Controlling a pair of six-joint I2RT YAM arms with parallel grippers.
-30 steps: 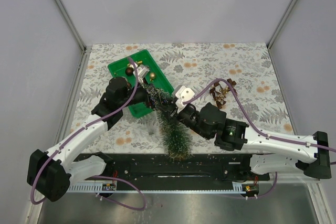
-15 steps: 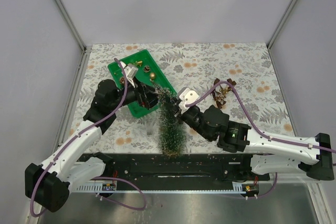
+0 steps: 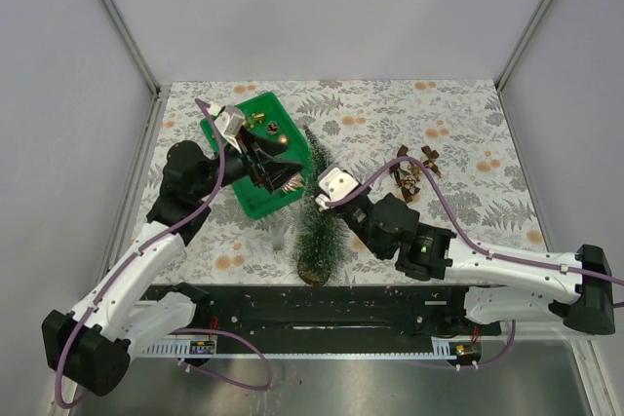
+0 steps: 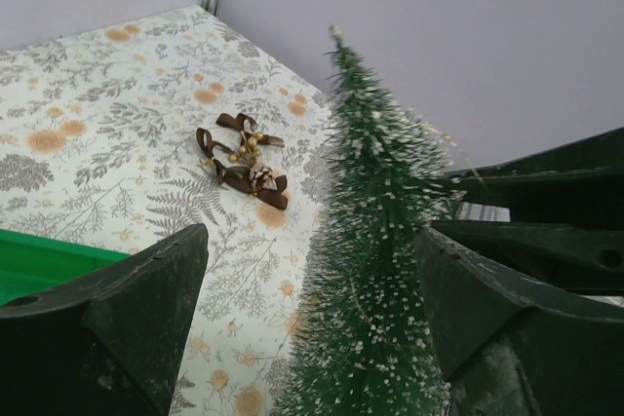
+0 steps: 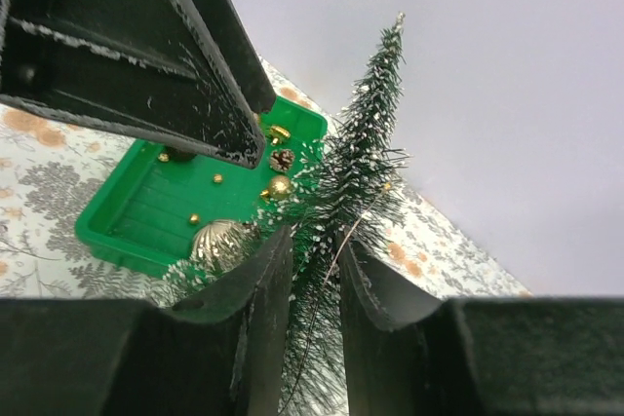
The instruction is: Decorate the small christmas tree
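The small christmas tree (image 3: 320, 231) stands nearly upright on its wooden disc base near the table's front edge. My right gripper (image 3: 328, 204) is shut on its middle; in the right wrist view (image 5: 314, 250) both fingers press the bristles of the tree (image 5: 366, 153). A thin gold thread runs along the tree there. My left gripper (image 3: 281, 170) is open and empty over the green tray (image 3: 258, 204), just left of the treetop. In the left wrist view (image 4: 312, 250) the tree (image 4: 375, 241) stands ahead between the spread fingers without touching them.
The green tray (image 5: 146, 202) holds small gold balls (image 5: 278, 185), a ribbed shiny ball (image 5: 222, 241) and a tiny pinecone. Brown ribbon and pinecone ornaments (image 3: 409, 170) lie on the floral tablecloth right of the tree, but left of it in the left wrist view (image 4: 244, 158). Grey walls surround the table.
The right gripper has swung the tree from leaning towards the tray to nearly upright. The left arm has drawn back to the upper left, away from the treetop.
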